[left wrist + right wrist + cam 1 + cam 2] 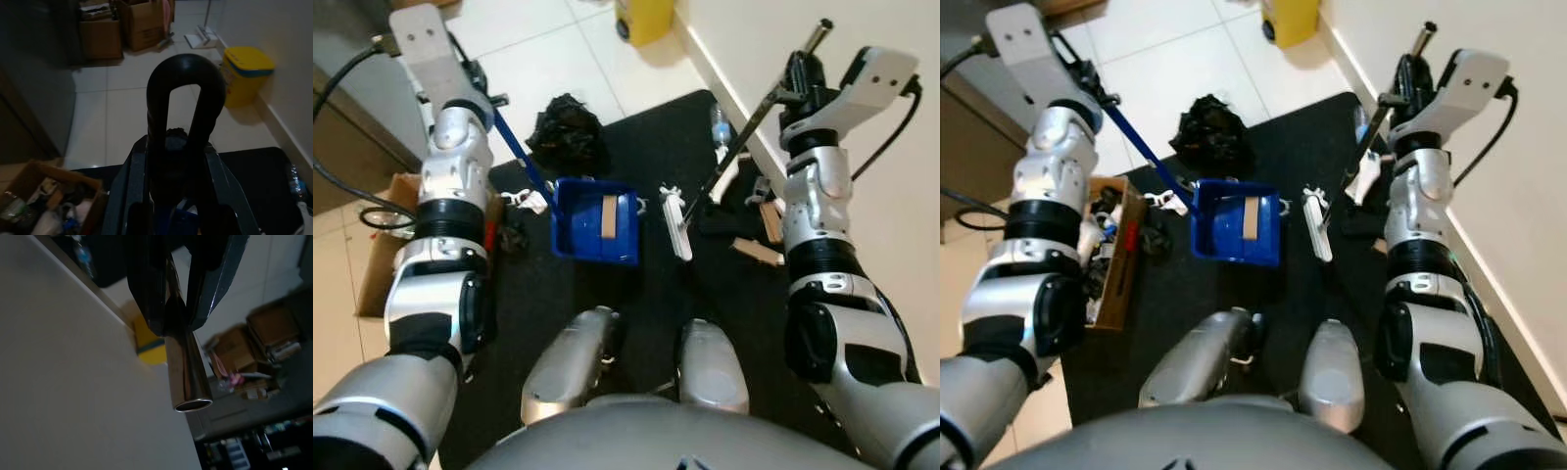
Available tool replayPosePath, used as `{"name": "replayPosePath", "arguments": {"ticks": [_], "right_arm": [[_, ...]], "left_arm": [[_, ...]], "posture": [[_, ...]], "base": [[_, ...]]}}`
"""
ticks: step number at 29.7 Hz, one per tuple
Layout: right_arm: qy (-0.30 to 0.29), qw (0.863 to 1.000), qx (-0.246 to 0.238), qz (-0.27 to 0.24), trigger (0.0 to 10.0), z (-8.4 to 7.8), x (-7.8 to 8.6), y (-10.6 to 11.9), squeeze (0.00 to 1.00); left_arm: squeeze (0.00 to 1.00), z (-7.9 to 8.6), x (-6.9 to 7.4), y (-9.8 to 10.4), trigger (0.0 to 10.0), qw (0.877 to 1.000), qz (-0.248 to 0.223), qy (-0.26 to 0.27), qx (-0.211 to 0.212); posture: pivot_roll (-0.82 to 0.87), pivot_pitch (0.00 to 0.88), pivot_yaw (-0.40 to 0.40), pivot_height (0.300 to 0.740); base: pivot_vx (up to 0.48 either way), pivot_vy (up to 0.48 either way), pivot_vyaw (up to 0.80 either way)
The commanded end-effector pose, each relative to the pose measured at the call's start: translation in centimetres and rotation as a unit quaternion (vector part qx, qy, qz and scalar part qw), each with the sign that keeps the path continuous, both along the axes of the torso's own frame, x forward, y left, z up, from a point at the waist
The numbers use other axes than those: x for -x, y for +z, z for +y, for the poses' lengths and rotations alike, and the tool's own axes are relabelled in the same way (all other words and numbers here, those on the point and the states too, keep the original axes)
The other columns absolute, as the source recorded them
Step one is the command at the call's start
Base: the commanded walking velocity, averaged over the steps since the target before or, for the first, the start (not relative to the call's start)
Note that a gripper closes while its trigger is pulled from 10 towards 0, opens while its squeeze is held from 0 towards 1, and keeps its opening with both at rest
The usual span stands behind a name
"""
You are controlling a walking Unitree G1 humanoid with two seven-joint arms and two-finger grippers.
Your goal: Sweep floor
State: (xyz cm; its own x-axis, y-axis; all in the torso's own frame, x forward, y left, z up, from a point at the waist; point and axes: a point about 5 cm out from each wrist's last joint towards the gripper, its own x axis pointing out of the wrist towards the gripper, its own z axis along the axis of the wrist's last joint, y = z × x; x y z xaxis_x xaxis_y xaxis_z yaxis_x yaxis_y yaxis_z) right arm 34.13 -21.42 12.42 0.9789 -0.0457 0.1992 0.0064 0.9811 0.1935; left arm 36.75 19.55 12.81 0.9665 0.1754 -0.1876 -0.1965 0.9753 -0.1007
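Broom handle (756, 116) in right gripper (795, 86), dustpan (596, 221) in left gripper (473, 78).

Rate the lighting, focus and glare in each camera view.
Left eye and right eye views: bright, evenly lit, sharp on the blue dustpan. Left wrist view: dim, the left pincer a dark silhouette. Right wrist view: underexposed, background boxes blurred, glare streaking the metal broom handle.

The broom handle (186, 377) is polished metal tube, glossy and reflective. The dustpan (595, 221) is smooth blue plastic with a slight sheen. The mat (646, 284) is matt black. The floor tiles (548, 59) are glossy. The box (1116, 257) is plain brown cardboard.
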Motion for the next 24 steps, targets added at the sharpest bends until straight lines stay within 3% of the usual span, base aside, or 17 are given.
{"name": "replayPosePath", "arguments": {"ticks": [1,24], "right_arm": [[0.005,1.0,0.004,-0.019,10.0,0.18,-0.12,0.67,0.0],[0.001,1.0,0.001,-0.016,10.0,0.04,0.03,0.42,0.0]], "left_arm": [[0.0,0.46,-0.04,0.77,10.0,1.0,-0.02,0.006,-0.005],[0.0,0.32,0.1,0.47,10.0,1.0,-0.014,0.005,-0.001]], "posture": [[0.08,0.0,0.054,0.74],[0.07,0.01,0.057,0.74]], "base": [[0.0,0.0,0.77],[0.0,0.0,0.77]]}}
